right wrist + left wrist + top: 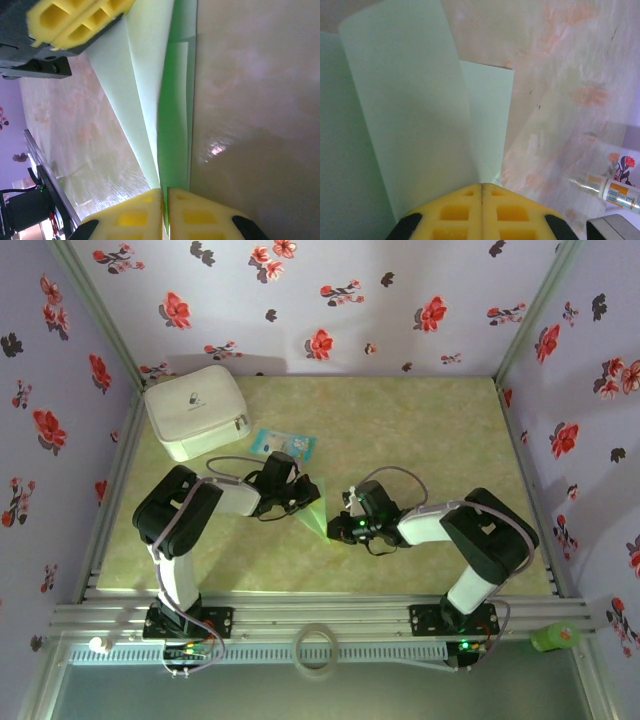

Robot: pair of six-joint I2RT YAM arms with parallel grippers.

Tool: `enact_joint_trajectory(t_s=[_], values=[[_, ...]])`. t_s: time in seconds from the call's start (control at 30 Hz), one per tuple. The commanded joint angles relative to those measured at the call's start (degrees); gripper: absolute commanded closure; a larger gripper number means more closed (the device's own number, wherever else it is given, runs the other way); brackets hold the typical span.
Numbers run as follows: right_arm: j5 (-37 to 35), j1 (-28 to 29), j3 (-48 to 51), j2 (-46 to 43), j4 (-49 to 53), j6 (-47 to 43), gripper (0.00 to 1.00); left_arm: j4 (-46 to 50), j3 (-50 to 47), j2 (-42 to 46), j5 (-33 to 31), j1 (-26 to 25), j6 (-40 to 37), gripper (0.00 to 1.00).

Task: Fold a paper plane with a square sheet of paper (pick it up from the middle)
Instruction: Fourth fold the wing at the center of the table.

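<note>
There is one sheet of paper (316, 515), pale green and already creased into a pointed shape. It sits at the middle of the counter (420, 430), lifted between two grippers. The left gripper (306, 497) has its yellow pads pressed together on the far left part of the sheet, with the paper fanning out from between them in the left wrist view (410, 115). The right gripper (340, 524) is open at the near right tip, its pads (197, 215) almost meeting around the thin edge of the paper (145, 90). The left gripper (75, 20) also shows at the top left of the right wrist view. One white zipped pouch (195, 410) lies at the far left of the counter; the small dark mark on its lid is too small to read. One blue-and-white packet (283, 445) lies just to its right, its print unreadable. One small bottle (615, 191) with an orange-and-white label lies at the right edge of the left wrist view, its lettering too blurred to read.
</note>
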State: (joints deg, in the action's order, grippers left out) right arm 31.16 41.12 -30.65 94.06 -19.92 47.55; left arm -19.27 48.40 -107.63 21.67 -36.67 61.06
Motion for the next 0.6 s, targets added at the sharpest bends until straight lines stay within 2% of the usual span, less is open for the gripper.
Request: enact_joint_trajectory(t_s=[0.0,0.13,0.3,0.4,0.57], values=[[0.9,-0.2,0.3,-0.1,8.9,-2.1,0.91,2.3,-0.5,-2.0,-1.1,-0.3,-1.5,1.0],[0.2,-0.2,0.1,-0.4,10.3,-2.9,0.92,2.0,-0.7,-2.0,-1.0,-0.2,-1.2,1.0],[1.4,-0.2,0.1,-0.8,11.0,-3.2,0.89,1.9,-0.8,-2.1,-1.1,-0.2,-1.1,1.0],[2.1,-0.2,-0.1,-0.8,12.0,-3.9,0.94,1.5,-0.8,-2.1,-1.1,-0.3,-0.9,1.0],[1.7,-0.2,-0.1,-1.1,13.5,-4.5,0.92,1.5,-0.9,-2.0,-1.0,-0.2,-0.8,1.0]])
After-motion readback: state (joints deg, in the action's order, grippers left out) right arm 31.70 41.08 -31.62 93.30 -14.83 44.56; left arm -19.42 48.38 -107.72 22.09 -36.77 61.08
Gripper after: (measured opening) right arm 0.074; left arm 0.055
